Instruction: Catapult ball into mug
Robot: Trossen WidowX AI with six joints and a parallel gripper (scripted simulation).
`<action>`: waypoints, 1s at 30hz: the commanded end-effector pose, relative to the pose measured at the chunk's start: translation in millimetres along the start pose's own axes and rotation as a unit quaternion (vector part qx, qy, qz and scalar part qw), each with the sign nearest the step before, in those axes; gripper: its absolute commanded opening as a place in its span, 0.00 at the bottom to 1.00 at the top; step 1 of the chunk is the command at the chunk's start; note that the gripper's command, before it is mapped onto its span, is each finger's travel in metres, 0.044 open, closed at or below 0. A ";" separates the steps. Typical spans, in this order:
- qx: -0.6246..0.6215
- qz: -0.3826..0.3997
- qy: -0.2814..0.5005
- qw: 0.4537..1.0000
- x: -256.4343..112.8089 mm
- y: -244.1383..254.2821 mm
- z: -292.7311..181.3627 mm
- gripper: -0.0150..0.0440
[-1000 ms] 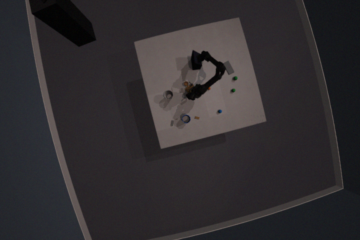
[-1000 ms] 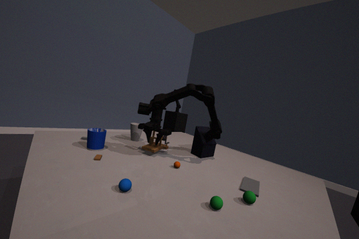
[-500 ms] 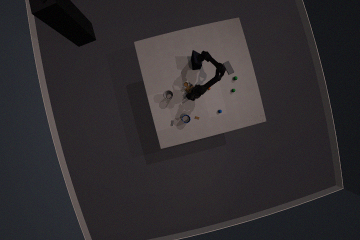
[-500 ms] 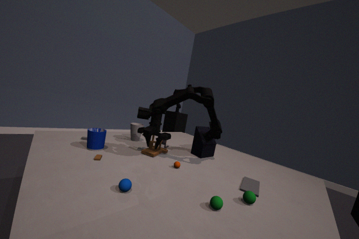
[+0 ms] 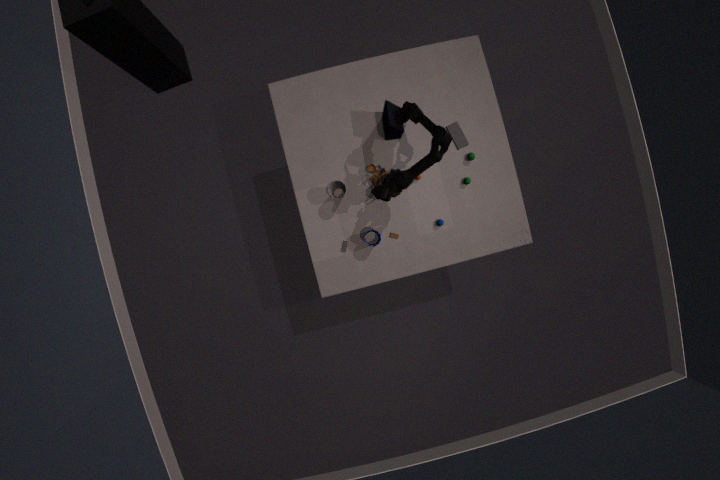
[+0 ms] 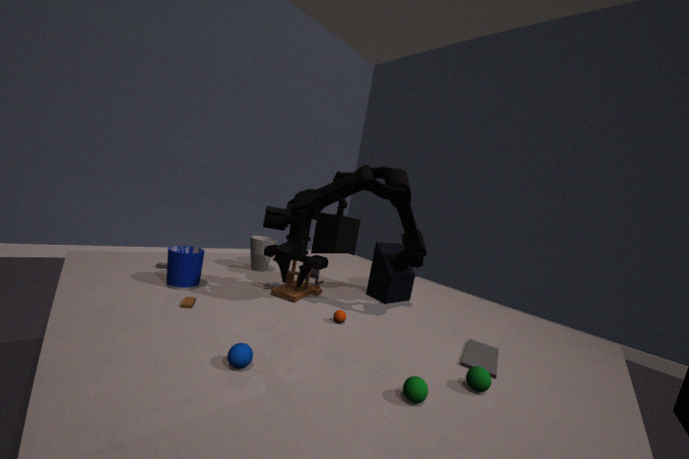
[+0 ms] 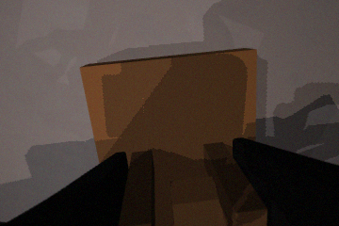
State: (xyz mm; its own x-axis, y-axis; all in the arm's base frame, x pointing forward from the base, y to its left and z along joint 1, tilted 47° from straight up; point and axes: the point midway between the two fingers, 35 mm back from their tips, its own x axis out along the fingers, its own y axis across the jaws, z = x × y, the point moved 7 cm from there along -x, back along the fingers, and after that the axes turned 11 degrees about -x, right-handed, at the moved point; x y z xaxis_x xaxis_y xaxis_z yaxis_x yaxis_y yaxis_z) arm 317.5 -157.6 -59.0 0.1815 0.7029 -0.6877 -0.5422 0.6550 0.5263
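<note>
The wooden catapult (image 5: 377, 178) (image 6: 288, 294) (image 7: 205, 94) is between the fingers of my gripper (image 6: 293, 278) (image 7: 180, 154), which is shut on its upright frame. Its flat base is at or close to the table top; I cannot tell if it touches. In the wrist view the base reaches out beyond the fingertips. The small orange ball (image 5: 418, 177) (image 6: 339, 316) lies on the table, apart from the catapult, and is out of the wrist view. The blue mug (image 5: 379, 240) (image 6: 183, 268) stands upright, left of the gripper in the exterior view. The arm hides part of the catapult.
A grey mug (image 5: 329, 186) (image 6: 259, 255) stands behind the catapult. A blue ball (image 5: 439, 222) (image 6: 240, 355), two green balls, a grey slab (image 5: 456, 135) (image 6: 479, 356), a small orange block (image 5: 393, 235) (image 6: 188, 302) and a small grey block (image 5: 344, 246) lie on the table.
</note>
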 end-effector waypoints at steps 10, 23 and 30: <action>0.000 -0.003 0.002 1.000 -58.5 -3.7 1.4 1.00; 0.005 -0.003 0.000 1.000 -96.7 1.3 -3.5 1.00; 0.005 -0.003 -0.001 1.000 -49.5 1.0 -3.1 1.00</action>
State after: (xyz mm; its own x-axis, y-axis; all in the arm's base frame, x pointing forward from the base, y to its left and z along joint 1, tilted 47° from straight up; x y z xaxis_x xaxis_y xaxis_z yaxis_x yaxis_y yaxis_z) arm 304.3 -203.0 -17.1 0.1926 0.6930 -0.6947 -0.5368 0.6671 0.5166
